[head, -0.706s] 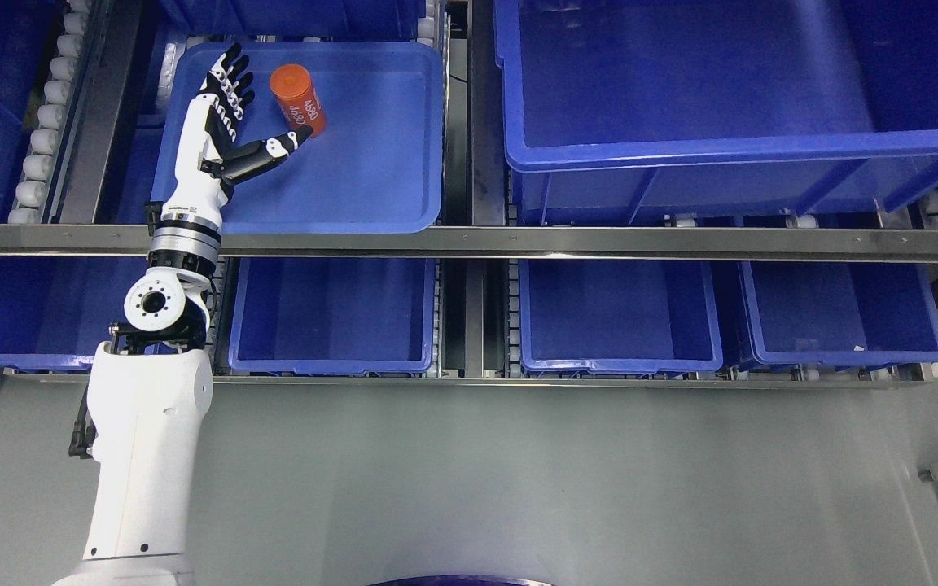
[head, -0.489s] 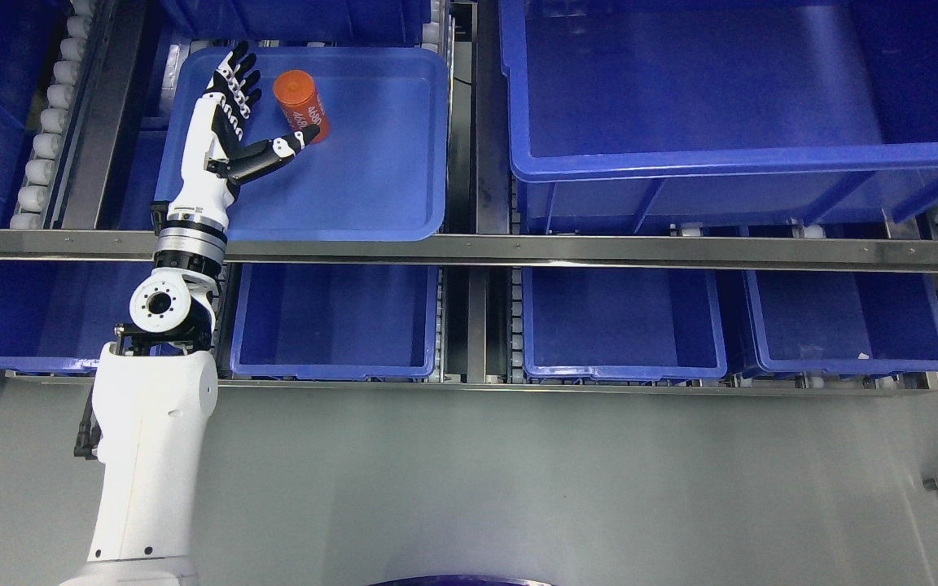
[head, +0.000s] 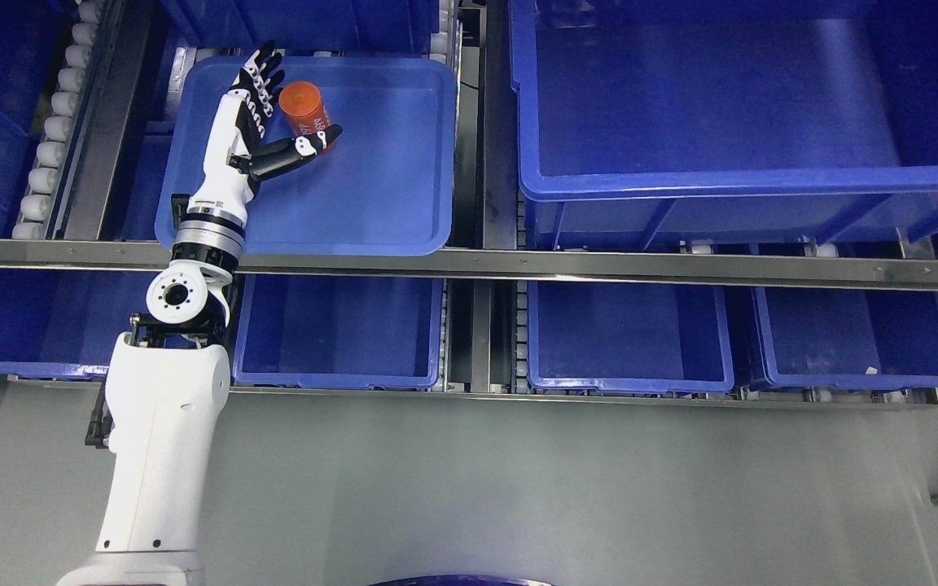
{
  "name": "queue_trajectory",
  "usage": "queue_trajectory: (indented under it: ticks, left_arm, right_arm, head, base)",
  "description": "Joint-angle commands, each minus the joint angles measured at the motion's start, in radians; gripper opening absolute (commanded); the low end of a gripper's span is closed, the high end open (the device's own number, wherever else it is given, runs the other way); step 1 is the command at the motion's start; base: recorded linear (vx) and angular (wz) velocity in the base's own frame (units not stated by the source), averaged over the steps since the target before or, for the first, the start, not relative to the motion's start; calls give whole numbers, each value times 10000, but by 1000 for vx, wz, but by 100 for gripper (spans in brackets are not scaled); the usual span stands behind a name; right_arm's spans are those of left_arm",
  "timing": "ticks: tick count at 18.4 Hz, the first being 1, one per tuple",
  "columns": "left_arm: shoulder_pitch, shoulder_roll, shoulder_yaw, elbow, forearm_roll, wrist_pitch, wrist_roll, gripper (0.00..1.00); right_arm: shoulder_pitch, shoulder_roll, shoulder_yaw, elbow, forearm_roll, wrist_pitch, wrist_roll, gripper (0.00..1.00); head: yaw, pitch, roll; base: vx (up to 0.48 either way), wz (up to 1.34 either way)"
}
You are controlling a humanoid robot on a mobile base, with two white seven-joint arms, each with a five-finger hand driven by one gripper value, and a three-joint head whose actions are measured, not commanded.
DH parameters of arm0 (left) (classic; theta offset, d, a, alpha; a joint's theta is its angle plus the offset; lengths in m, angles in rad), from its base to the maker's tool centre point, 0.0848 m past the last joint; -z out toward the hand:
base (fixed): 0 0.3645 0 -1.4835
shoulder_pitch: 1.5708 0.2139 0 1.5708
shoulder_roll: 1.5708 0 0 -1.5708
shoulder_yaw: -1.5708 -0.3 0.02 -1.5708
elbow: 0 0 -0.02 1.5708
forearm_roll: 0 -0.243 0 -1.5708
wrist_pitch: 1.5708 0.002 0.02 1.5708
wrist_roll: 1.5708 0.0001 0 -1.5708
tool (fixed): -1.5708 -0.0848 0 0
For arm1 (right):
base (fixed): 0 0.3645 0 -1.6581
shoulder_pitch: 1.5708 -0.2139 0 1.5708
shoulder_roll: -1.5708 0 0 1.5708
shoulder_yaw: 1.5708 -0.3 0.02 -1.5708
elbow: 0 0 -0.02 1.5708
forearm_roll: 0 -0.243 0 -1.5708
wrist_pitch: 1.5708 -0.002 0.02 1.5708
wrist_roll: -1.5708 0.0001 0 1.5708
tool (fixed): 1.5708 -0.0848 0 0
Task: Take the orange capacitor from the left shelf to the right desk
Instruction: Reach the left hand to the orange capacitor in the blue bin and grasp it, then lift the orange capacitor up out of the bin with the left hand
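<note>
Over the far-left blue tray, we are cupping our left hand, fingers spread and unclenched, beside the orange capacitor.

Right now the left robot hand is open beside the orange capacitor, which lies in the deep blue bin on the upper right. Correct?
Not quite. The head view shows the orange capacitor lying in the shallow blue tray on the upper left, not the deep bin. The left robot hand is indeed open beside it.
</note>
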Motion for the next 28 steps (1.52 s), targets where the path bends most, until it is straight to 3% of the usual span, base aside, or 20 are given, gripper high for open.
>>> queue_trajectory:
  ticks: [1, 6, 10, 15, 17, 20, 28]
  left_arm:
    - [-416, 18, -175, 772, -434, 2, -49, 97]
    - [-953, 18, -175, 1754, -588, 2, -49, 92]
    - [-878, -13, -175, 1802, -588, 2, -355, 81]
    - [-847, -13, -267, 1802, -588, 2, -708, 79]
    - [-847, -13, -252, 1847, -573, -13, -739, 73]
    - [-831, -13, -145, 1955, -573, -29, -754, 61]
    - [-847, -273, 422, 2109, -435, -610, -754, 5]
  right_arm:
    - [338, -175, -123, -230, 0, -7, -1, 100]
    - [338, -175, -123, -230, 0, -7, -1, 100]
    - [338, -175, -123, -230, 0, -7, -1, 100]
    - [338, -175, -123, -230, 0, -7, -1, 100]
    - [338, -175, -107, -230, 0, -7, -1, 100]
    - [338, -175, -108, -230, 0, -7, -1, 100]
    - [338, -175, -108, -230, 0, -7, -1, 100]
  head:
    - [0, 0, 0]
    - [0, 0, 0]
    - [0, 0, 0]
    - [0, 0, 0]
    - [0, 0, 0]
    - [0, 0, 0]
    - [0, 0, 0]
  base:
    - [20, 1]
    - [6, 0]
    - [0, 0]
    - [0, 0]
    - [0, 0]
    - [0, 0]
    - [0, 0]
